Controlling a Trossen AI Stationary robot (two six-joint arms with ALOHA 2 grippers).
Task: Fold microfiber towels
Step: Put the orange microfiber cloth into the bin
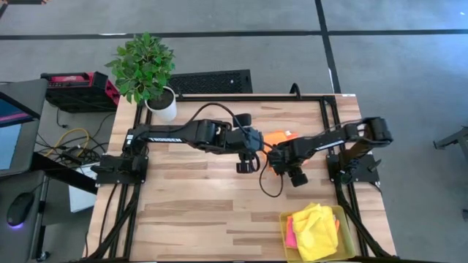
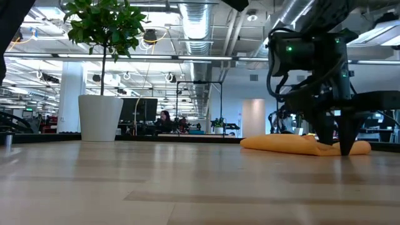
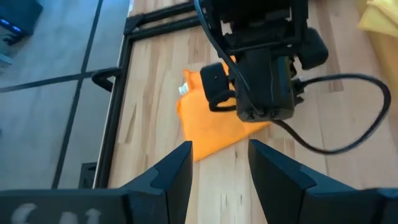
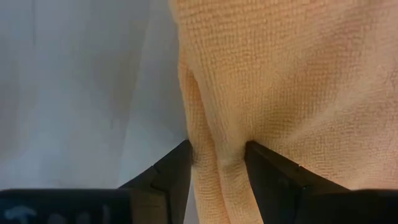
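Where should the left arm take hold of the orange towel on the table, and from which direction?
Probably the free corner of the orange towel nearest the left gripper, coming straight down from above. The towel lies flat on the table, so only an edge offers a pinch, and the right gripper already has a fold between its jaws on the other side.

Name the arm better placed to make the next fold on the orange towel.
Right, probably. The right hand is down on the orange towel, with a ridge of cloth between its fingers. The left hand hangs open beside it, holding nothing.
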